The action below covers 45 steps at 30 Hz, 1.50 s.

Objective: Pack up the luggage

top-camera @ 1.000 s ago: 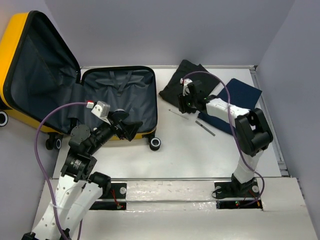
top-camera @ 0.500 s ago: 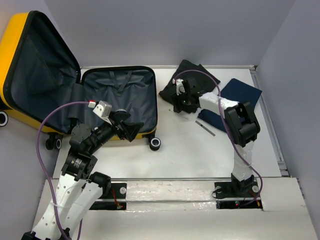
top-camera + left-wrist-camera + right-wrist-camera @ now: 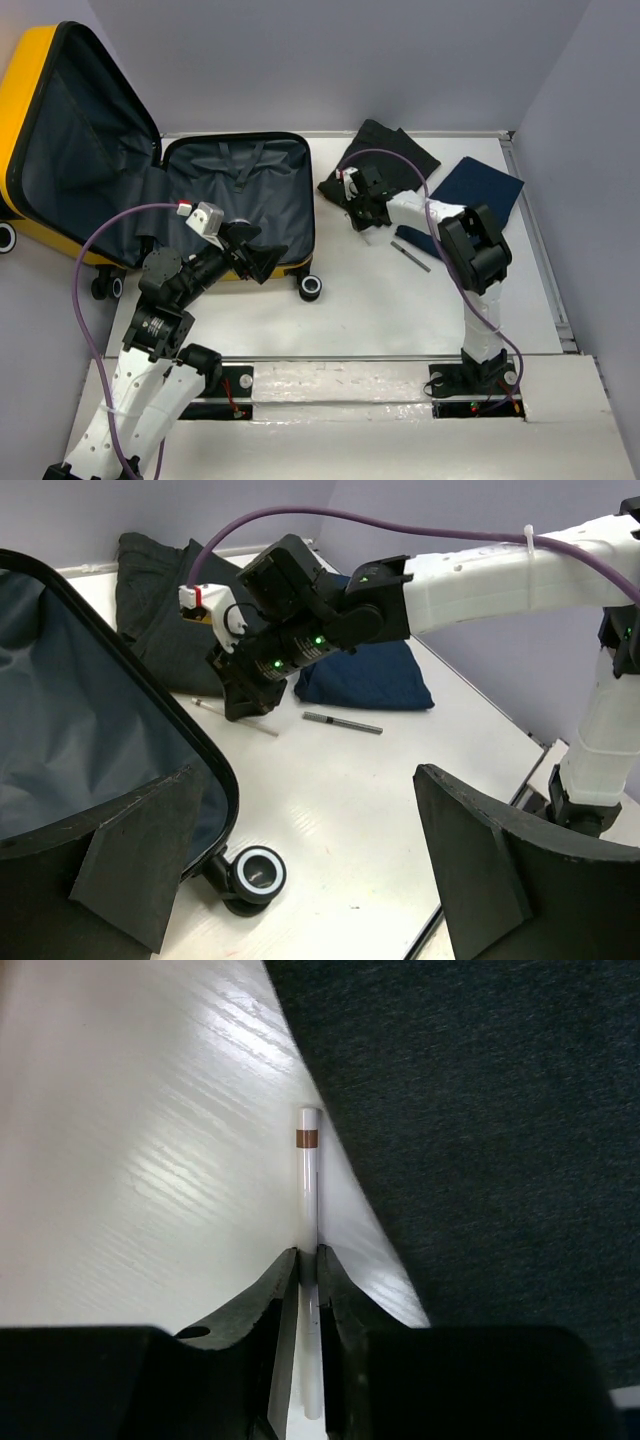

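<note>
Right jaws pinch white pen (image 3: 310, 1190) at edge of black cloth (image 3: 480, 1160).

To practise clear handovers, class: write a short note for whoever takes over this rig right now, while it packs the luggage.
Grippers: the left gripper is open and empty, hovering at the luggage's near edge. The right gripper is shut on a thin white stick beside the black clothes.
Things: the luggage lies open at the left of the table, lid up, with nothing visible inside.
Done: nothing packed.
Left: white stick, grey pen, black clothes and navy clothes are all outside it.
</note>
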Available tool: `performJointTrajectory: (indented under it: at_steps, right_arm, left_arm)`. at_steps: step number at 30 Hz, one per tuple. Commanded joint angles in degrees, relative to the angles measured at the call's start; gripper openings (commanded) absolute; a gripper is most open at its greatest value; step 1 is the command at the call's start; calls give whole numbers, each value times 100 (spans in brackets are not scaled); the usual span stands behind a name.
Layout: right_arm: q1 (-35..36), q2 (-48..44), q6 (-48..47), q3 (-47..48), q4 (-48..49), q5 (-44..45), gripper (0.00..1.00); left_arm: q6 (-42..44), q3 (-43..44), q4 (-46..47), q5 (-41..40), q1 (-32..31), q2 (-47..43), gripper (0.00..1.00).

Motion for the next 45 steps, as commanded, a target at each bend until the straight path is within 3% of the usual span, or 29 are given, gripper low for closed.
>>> performJointTrajectory:
  at_steps: [1, 4, 6, 8, 11, 17, 22, 24, 28, 32, 33, 35, 38, 39, 42, 45]
  right_arm:
    - [406, -94, 43, -293, -372, 688, 16]
    - [554, -182, 96, -407, -380, 970, 14]
    - [625, -208, 105, -451, -389, 1066, 19]
    - [625, -217, 209, -469, -415, 1093, 8]
    - [625, -410, 446, -513, -407, 1382, 7]
    - [625, -1543, 886, -539, -257, 1620, 7]
    - [1099, -2361, 1185, -198, -126, 1691, 7]
    - [1170, -2397, 1334, -13, 216, 1455, 7]
    - [1223, -1968, 2081, 845, 920, 9, 9]
    - [1276, -1158, 2487, 1649, 947, -542, 49]
    - [1276, -1166, 2495, 1658, 929, -472, 72]
    - [1215, -1429, 2364, 1326, 885, 19, 80]
    - [908, -1964, 2302, 197, 946, 494, 76]
    - [654, -2410, 2320, -192, 1051, 887, 64]
    - [126, -3019, 2460, -1353, 1087, 1312, 45]
    - [-551, -3696, 2679, -2733, 982, 1557, 40]
  left_arm:
    - [71, 138, 332, 167, 43, -47, 99]
    - [80, 129, 332, 167, 34, -82, 99]
    - [71, 121, 332, 167, 43, -100, 99]
    - [71, 129, 332, 158, 43, -108, 99]
    - [71, 121, 324, 132, 43, -144, 99]
    - [71, 129, 297, 35, 43, -161, 99]
    - [80, 165, 262, -158, 69, -161, 99]
    - [80, 165, 253, -220, 78, -161, 99]
    - [80, 156, 218, -237, 87, -144, 99]
    - [97, 156, 183, -290, 87, -196, 99]
    - [106, 165, 183, -299, 87, -196, 99]
    - [106, 165, 174, -307, 87, -205, 99]
    - [115, 165, 157, -308, 69, -249, 99]
    - [124, 182, 157, -316, 60, -267, 99]
    - [141, 182, 157, -316, -27, -302, 99]
    - [159, 191, 130, -334, -176, -284, 99]
